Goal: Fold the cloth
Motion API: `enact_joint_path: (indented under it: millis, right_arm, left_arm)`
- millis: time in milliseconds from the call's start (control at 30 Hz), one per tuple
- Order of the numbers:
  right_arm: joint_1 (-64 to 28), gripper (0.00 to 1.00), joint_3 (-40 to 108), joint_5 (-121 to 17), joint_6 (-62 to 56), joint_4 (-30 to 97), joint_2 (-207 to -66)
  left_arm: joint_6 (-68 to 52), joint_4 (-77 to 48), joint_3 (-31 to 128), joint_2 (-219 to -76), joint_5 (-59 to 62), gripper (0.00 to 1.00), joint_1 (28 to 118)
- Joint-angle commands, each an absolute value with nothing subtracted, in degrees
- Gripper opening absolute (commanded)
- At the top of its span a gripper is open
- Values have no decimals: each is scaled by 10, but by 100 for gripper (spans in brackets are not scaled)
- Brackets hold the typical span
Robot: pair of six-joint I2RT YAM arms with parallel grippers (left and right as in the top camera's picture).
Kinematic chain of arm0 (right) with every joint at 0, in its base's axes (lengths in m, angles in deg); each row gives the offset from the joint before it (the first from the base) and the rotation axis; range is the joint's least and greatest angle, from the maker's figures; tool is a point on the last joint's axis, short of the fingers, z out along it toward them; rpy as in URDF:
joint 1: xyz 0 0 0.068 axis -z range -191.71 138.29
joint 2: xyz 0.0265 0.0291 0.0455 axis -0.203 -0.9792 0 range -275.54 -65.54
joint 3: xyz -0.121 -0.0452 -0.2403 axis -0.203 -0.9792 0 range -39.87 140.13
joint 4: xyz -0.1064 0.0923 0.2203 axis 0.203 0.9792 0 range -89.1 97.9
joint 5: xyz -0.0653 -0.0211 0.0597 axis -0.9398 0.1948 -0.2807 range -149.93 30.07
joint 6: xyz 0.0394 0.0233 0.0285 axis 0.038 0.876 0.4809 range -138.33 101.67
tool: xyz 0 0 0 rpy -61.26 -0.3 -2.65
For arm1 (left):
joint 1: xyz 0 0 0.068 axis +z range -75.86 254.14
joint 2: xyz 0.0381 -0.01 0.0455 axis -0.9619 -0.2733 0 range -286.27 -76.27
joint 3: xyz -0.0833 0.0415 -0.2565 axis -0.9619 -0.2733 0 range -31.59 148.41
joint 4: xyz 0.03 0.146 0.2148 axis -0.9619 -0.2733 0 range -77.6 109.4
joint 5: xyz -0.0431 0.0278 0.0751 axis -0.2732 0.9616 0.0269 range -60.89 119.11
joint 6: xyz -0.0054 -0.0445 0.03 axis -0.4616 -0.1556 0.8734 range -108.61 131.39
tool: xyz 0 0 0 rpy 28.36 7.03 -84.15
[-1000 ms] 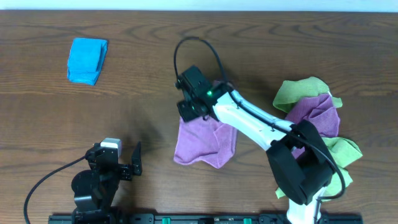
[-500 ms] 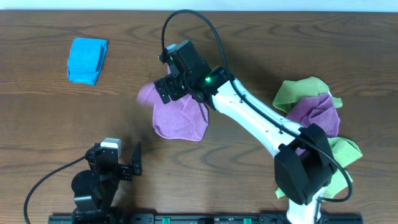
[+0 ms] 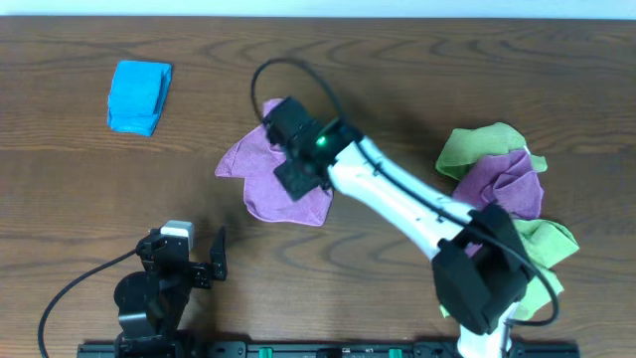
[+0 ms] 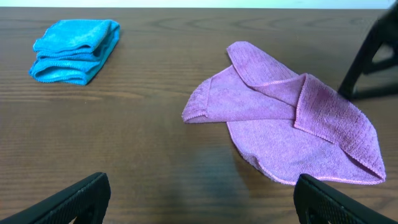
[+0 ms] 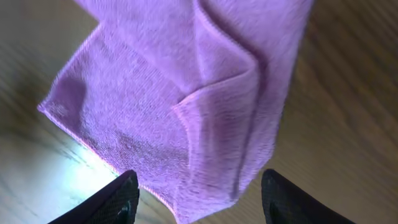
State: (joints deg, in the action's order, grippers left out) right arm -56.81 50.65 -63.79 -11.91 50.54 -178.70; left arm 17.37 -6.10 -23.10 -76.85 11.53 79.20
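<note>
A purple cloth [image 3: 256, 177] lies loosely rumpled on the wooden table left of centre, one flap folded over itself. It also fills the right wrist view [image 5: 180, 93] and shows in the left wrist view [image 4: 292, 118]. My right gripper [image 3: 296, 171] hovers over the cloth's right part, open, its fingers [image 5: 118, 199] apart with nothing pinched between them. My left gripper [image 3: 189, 257] rests at the front left, open and empty, a short way in front of the cloth; its two fingertips [image 4: 81, 196] frame bare table.
A folded blue cloth [image 3: 139, 94] lies at the far left. A heap of green and purple cloths [image 3: 502, 184] sits at the right, beside the right arm's base. The right gripper's dark body [image 4: 373, 56] shows above the purple cloth.
The right gripper dragged the purple cloth left and away from me, then let it go. The cloth now lies spread on the table. The left arm has not moved.
</note>
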Motion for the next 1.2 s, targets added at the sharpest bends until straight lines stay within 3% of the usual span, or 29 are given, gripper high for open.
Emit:
enact_joint_path:
  millis: [0,233,433,833,900,1000,1167]
  right_arm:
    - [-588,61,476,-712,-130,494,-1772]
    - [-572,57,441,-722,-128,460,-1776]
    - [-556,45,441,-715,-128,434,-1794]
    - [-553,45,441,-668,-129,418,-1825]
    - [-552,36,441,-668,-128,418,-1830]
    - [-551,2,441,-669,-126,418,-1832]
    - [-532,1,441,-688,-92,445,-1832]
  left_arm:
    - [172,-63,-242,-765,115,95,790]
    - [172,-63,-242,-765,115,96,790]
    - [172,-63,-242,-765,115,95,790]
    - [172,-63,-242,-765,115,95,790]
    - [172,-63,-242,-765,115,96,790]
    - [172,-63,-242,-765,115,95,790]
    - [172,-63,-242,-765,115,95,790]
